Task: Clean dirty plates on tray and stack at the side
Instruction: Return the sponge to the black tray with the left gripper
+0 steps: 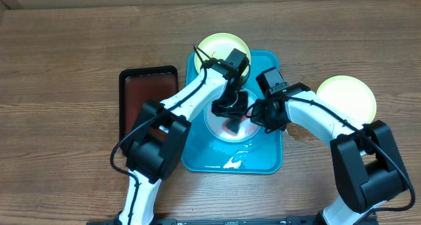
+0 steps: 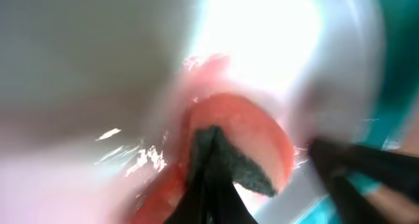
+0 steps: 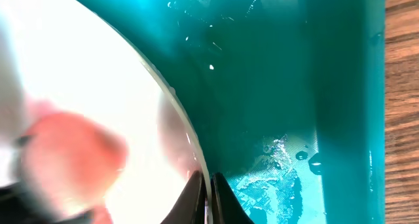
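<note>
Right wrist view, close in: right end effector [image 3: 209, 188] clenched on the rim of the round white plate with a light-blue rim [image 3: 98, 54], which lies in the large turquoise-blue rectangular plastic tray [image 3: 294, 86]. The overhead view shows the left end effector [image 1: 230, 114], pointing down over the plate's centre. Its grip? Shut on a sponge, though its wrist view is blurred.

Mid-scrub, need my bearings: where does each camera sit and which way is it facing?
Overhead: fixed above the table, looking straight down at the turquoise tray, the plate in it, the left arm and the right arm.
Left wrist: on the left arm, very close over the smeared plate; its dark fingers show, blurred.
Right wrist: on the right arm, low over the wet tray, facing the plate's rim; the right gripper pinches that rim.
Shared: all three show that plate and the tray.
</note>
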Robot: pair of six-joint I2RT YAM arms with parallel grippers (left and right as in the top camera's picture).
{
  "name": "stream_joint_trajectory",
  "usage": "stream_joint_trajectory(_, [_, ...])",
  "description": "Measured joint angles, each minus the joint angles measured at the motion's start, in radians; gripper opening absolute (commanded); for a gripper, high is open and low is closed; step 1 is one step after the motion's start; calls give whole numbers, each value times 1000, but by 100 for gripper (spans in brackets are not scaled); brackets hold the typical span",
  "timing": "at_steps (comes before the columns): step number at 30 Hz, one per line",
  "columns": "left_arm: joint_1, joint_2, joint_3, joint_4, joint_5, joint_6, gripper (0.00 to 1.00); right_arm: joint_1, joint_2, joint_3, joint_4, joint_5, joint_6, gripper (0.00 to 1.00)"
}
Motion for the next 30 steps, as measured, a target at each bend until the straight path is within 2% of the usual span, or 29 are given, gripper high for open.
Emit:
stream_joint_trajectory(6, [25,-92,-2,-109,-237,-15,4,0,0,0,0,1,0,4])
stream_joint_trajectory(13, [84,-325,-2,-169,-314,-14,4,0,0,0,-4,0,-5,4])
stream_joint_trajectory(19, [248,-454,-3,-246,-401,-14,4,0,0,0,-4,0,-56,4])
stream_joint_trajectory(23, [360,-437,-99,-163,-439,-9,4,0,-1,1,-4,2,-106,4])
stream_joint_trajectory(25, [393,-410,-172,-114,-448,-6,10,0,-1,1,-3,2,-127,4])
stream_joint_trajectory(27, [411,-370,-247,-79,-445,2,25,0,-1,1,-3,2,-139,4])
stream_joint_trajectory(30, [423,-336,-295,-68,-416,11,34,0,0,10,-22,7,-150,4])
